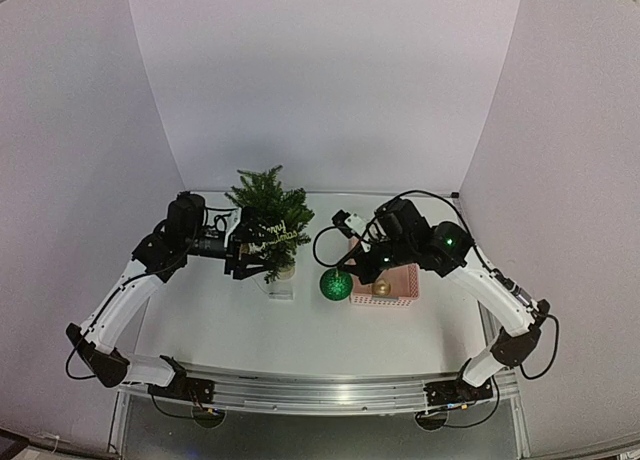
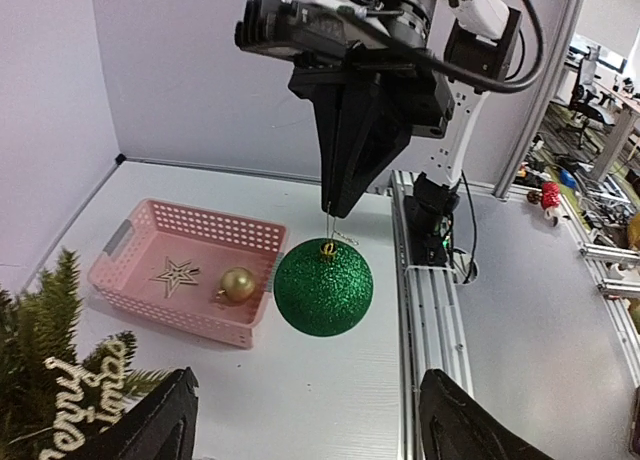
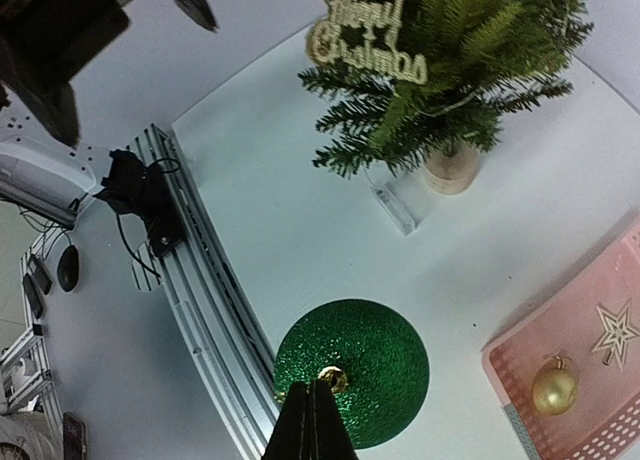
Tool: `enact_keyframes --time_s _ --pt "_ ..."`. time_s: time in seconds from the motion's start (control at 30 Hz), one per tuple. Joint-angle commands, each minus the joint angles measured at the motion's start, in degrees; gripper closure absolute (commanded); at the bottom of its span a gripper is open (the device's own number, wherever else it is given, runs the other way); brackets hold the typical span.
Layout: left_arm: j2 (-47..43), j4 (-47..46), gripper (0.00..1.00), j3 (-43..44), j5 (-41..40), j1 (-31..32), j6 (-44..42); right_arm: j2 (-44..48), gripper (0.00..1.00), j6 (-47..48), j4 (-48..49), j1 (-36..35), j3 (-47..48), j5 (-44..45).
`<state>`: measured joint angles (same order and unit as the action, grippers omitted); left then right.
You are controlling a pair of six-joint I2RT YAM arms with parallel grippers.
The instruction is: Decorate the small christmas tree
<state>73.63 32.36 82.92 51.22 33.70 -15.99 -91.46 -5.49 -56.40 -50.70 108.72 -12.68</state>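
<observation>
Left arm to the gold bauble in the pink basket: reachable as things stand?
Probably not cleanly. The gold bauble lies uncovered in the pink basket, but the right gripper hangs the green ball right beside it, close to the left gripper's line in. The small christmas tree crowds that side too.

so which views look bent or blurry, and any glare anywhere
top view: fisheye, walls and front rail bow, tree small and dark; left wrist view: green ball sharp, left fingers a dark blur at the bottom; right wrist view: even light, no glare, ball's glitter crisp
</observation>
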Motion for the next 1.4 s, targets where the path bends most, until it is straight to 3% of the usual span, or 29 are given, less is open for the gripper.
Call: enact_keyframes --time_s 0.0,0.3,0.7,1.37 --pt "3.1 5.6 0.24 5.5 -1.1 2.5 -1.4 -0.9 1.0 1.9 0.8 -1.1 3.8 -2.2" --pt "0.2 1.5 0.19 4.3 -3.8 2.5 3.4 -3.8 1.0 2.2 0.9 -1.0 6.3 5.9" --pt "-7.4 2.7 0.14 -0.9 -11.6 2.5 4.1 -15.8 1.0 -3.2 0.9 4.1 17.1 9.8" --pt "-15.5 1.2 0.13 -8.8 -19.6 -1.5 3.9 -29.8 1.0 -10.0 1.6 11.4 34.9 -0.7"
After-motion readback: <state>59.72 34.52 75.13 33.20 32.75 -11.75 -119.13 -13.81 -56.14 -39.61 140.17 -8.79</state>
